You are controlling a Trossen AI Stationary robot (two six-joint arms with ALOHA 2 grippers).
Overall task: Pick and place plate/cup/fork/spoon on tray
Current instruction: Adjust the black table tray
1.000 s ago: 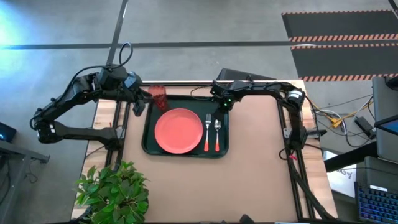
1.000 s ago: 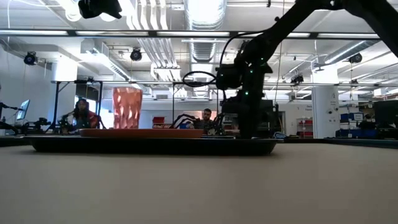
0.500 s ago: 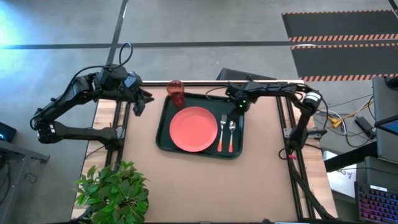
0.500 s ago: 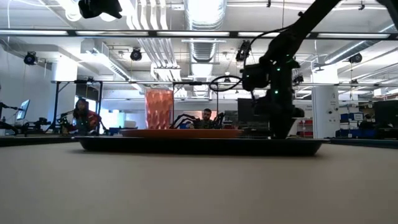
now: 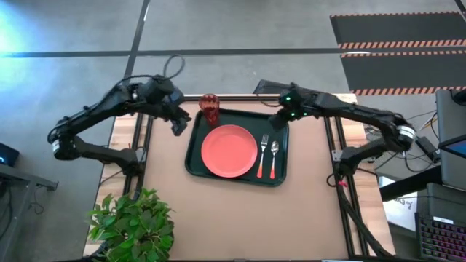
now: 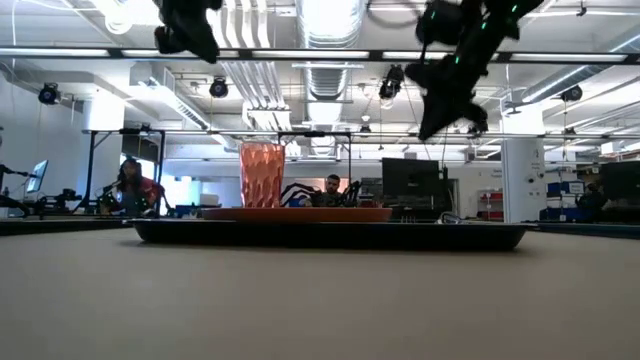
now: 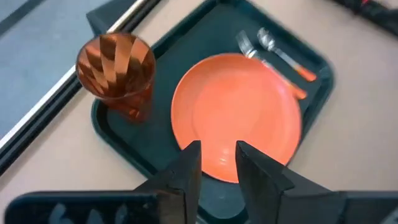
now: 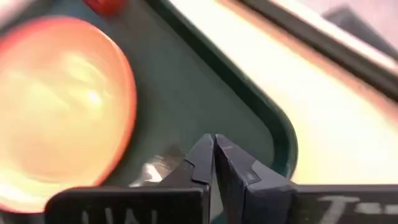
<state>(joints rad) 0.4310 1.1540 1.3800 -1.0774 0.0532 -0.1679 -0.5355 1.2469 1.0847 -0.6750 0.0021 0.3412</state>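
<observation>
plate (image 5: 228,151), cup (image 5: 209,108), fork (image 5: 263,153) and spoon (image 5: 274,157) all rest on the tray (image 5: 194,161); nothing remains; left gripper (image 7: 217,160) parted and empty above them, right gripper (image 8: 214,158) closed, empty.

Cup (image 7: 117,74) translucent faceted plastic; plate (image 7: 236,115) smooth, slightly glossy; tray (image 5: 196,156) matt dark.

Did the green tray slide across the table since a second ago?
Yes. In the high view the tray, carrying the plate, slid toward the picture's right, away from the table's left edge near the plant.
</observation>
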